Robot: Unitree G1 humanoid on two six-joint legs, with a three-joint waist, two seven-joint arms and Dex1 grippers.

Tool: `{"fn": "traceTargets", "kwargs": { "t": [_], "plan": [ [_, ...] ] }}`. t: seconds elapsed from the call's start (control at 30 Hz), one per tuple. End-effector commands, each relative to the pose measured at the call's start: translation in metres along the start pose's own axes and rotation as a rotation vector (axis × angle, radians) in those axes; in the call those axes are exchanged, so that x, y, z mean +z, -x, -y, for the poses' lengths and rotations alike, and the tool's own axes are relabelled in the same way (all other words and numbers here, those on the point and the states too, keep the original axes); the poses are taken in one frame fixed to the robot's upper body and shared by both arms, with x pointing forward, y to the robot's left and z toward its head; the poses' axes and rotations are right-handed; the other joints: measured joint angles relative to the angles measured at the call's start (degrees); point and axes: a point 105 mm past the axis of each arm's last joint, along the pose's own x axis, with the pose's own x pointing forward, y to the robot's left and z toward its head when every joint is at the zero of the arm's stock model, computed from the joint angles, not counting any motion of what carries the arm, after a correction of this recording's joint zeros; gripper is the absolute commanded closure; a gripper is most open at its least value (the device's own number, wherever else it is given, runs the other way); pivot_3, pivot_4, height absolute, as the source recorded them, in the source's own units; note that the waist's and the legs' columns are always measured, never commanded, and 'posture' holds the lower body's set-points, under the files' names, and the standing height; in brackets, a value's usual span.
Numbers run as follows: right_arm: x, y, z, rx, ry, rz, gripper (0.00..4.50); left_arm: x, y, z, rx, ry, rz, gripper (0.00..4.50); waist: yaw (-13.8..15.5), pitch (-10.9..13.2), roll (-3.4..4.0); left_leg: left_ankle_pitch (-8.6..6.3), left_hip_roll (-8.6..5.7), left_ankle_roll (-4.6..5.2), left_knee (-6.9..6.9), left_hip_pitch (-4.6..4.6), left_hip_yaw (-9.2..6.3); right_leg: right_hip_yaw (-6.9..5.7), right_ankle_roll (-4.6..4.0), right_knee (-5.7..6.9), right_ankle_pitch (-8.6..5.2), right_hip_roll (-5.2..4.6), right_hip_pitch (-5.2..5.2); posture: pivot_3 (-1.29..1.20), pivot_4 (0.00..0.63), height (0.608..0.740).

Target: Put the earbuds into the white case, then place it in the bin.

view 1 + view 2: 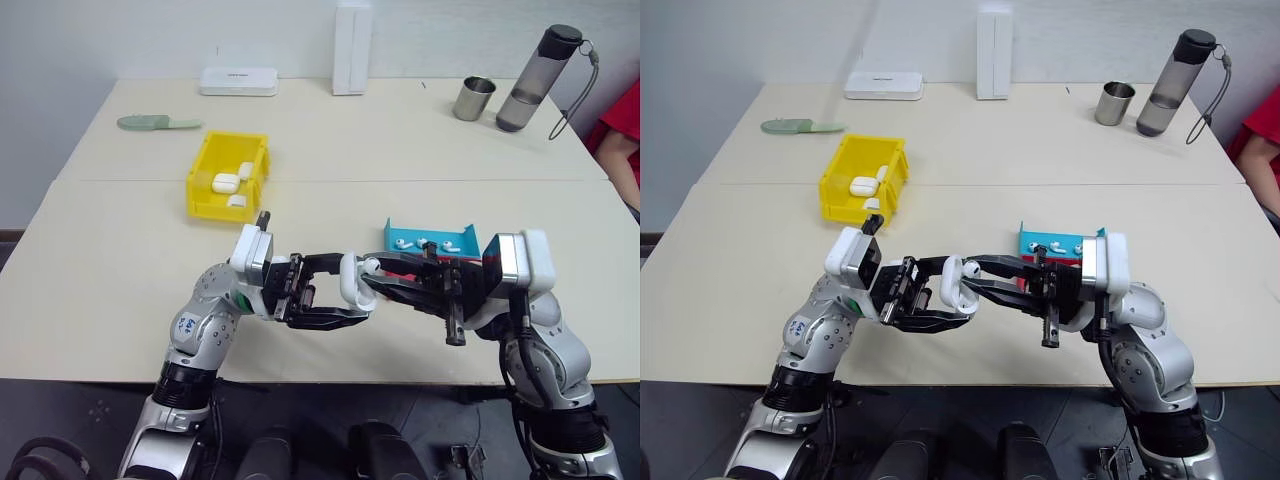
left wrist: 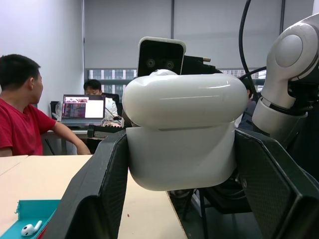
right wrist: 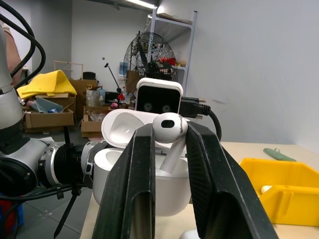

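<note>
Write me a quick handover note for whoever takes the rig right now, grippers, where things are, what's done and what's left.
Left gripper: shut on the white case, lid open, held above the table's front edge.
Right gripper: shut on an earbud, stem pointing into the open case.
Blue tray: more earbuds lying in it.
Yellow bin: already holds white cases.
Left: seat earbuds, close lid, place case in bin.

- Your white case [image 3: 142, 172], glossy and rounded, sits clamped between two black fingers above the table's near edge, its hinged lid flipped open.
- One earbud [image 3: 170, 133], pinched by its head, hangs stem-down over the case's open mouth.
- More earbuds [image 1: 432, 243] lie in the blue tray.
- The yellow bin [image 1: 204, 172] stands farther back on the table, already holding white cases.
</note>
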Motion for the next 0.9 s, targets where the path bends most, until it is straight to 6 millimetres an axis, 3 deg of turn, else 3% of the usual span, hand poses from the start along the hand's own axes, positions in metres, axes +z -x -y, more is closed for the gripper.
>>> {"fn": "traceTargets", "kwargs": {
  "t": [0.03, 0.63, 0.9],
  "plan": [
    [-0.007, 0.004, -0.001, 0.003, -0.015, -0.056, 4.03, 0.025, -0.006, 0.003, -0.021, -0.117, 0.078, 1.68, 0.0, 0.0, 0.0, 0.0, 0.0, 0.0, 0.0, 0.0, 0.0, 0.0, 0.0, -0.01, 0.0, 0.0, 0.0, 0.0, 0.15, 0.74],
    [-0.002, 0.01, 0.0, -0.01, 0.05, -0.057, 4.03, 0.026, -0.004, 0.002, -0.007, -0.114, 0.075, 1.68, 0.0, 0.0, 0.0, 0.0, 0.0, 0.0, 0.0, 0.0, 0.0, 0.0, 0.0, -0.01, 0.0, 0.0, 0.01, 0.0, 0.15, 0.74],
    [0.005, 0.001, 0.007, -0.001, 0.087, 0.009, 4.03, 0.022, -0.006, 0.006, -0.038, -0.093, 0.056, 1.68, 0.0, 0.0, -0.01, 0.0, 0.0, 0.0, 0.0, 0.0, 0.0, 0.0, 0.0, 0.0, 0.0, 0.0, 0.0, 0.0, 0.15, 0.74]
  ]
}}
